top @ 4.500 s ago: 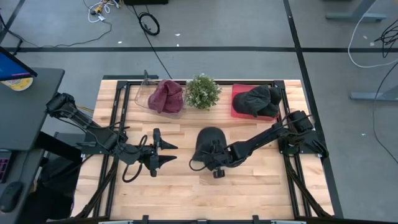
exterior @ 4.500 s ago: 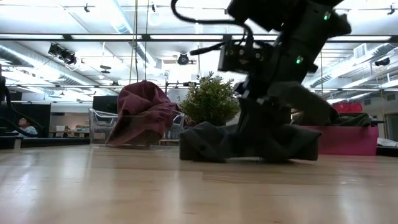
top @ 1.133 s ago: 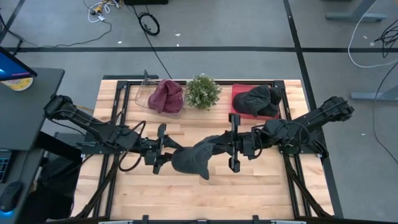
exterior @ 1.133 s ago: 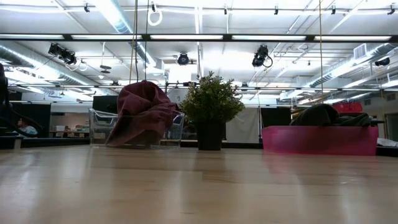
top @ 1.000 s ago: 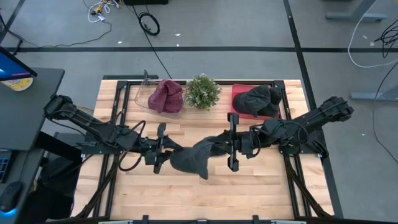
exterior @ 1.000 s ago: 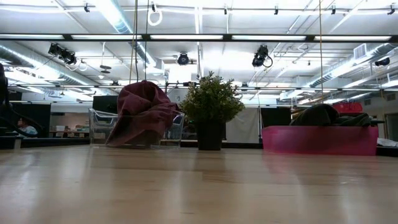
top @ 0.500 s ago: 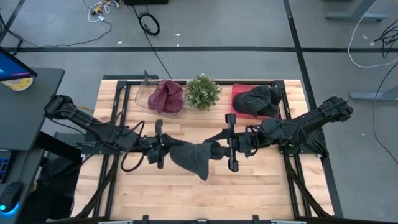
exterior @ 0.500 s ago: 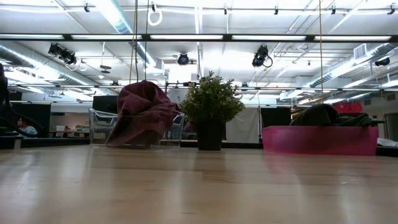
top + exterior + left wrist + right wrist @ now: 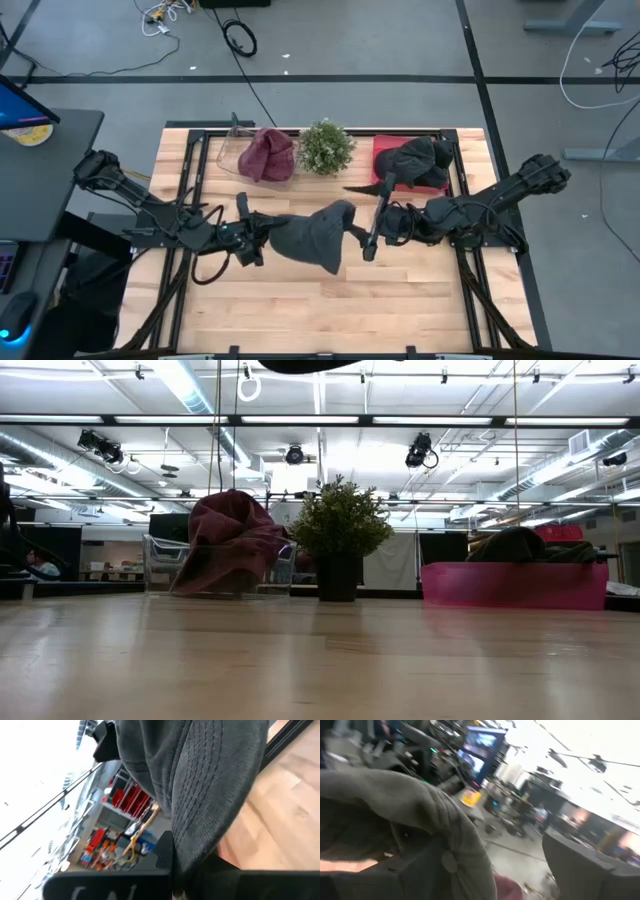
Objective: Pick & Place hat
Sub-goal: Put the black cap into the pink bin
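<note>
A dark grey hat [image 9: 312, 238] hangs in the air over the middle of the table; only its underside [image 9: 310, 364] shows at the top of the low view. My left gripper [image 9: 252, 231] is shut on its left end. My right gripper [image 9: 358, 222] stands wide open at the hat's right end, one finger on the far side and one on the near side. In the right wrist view the crown with its button [image 9: 450, 861] fills the space before one finger [image 9: 580, 865]. My left gripper pinches the hat's left edge [image 9: 270, 232] between its two fingers, coming level from the table's left. In its wrist view the stitched brim [image 9: 210, 795] runs away from the fingers. The hat is lifted clear of the table, reaching out toward the right. Whether my right gripper touches the hat, I cannot tell.
Along the far edge stand a clear bin with a maroon cloth [image 9: 266, 155], a small potted plant [image 9: 325, 147] and a pink bin [image 9: 385, 170] holding dark hats. Bare wood lies below the hat and toward the near edge.
My left gripper has shut on the hat's left end. My right gripper has opened wide and let go of the right end. The hat has stayed in the air, shifting a little toward the far edge, and its body has spread wider.
</note>
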`<act>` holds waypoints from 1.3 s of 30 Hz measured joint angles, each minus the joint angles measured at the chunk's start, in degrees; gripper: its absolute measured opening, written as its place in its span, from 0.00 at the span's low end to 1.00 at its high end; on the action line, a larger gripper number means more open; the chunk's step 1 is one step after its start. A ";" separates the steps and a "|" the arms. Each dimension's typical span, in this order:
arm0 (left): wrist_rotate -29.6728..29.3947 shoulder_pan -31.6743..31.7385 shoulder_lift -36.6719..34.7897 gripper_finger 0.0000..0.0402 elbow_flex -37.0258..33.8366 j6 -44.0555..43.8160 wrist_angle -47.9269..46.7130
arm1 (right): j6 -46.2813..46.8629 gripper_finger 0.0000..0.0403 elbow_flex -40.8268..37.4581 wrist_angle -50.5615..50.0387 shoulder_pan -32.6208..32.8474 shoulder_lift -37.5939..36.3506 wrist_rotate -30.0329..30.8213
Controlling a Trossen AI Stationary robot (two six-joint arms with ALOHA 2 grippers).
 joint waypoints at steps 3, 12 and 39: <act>-2.25 -0.39 0.00 0.03 0.01 1.06 0.20 | -0.12 0.89 0.00 -1.28 1.37 -0.66 5.28; -7.86 -0.39 -0.05 0.03 0.01 3.82 0.31 | 6.81 0.90 0.00 -1.30 7.06 -2.64 27.22; -16.64 -0.31 -0.07 0.03 0.01 21.48 0.21 | 76.19 0.79 -0.07 -33.67 -14.77 -13.73 -20.51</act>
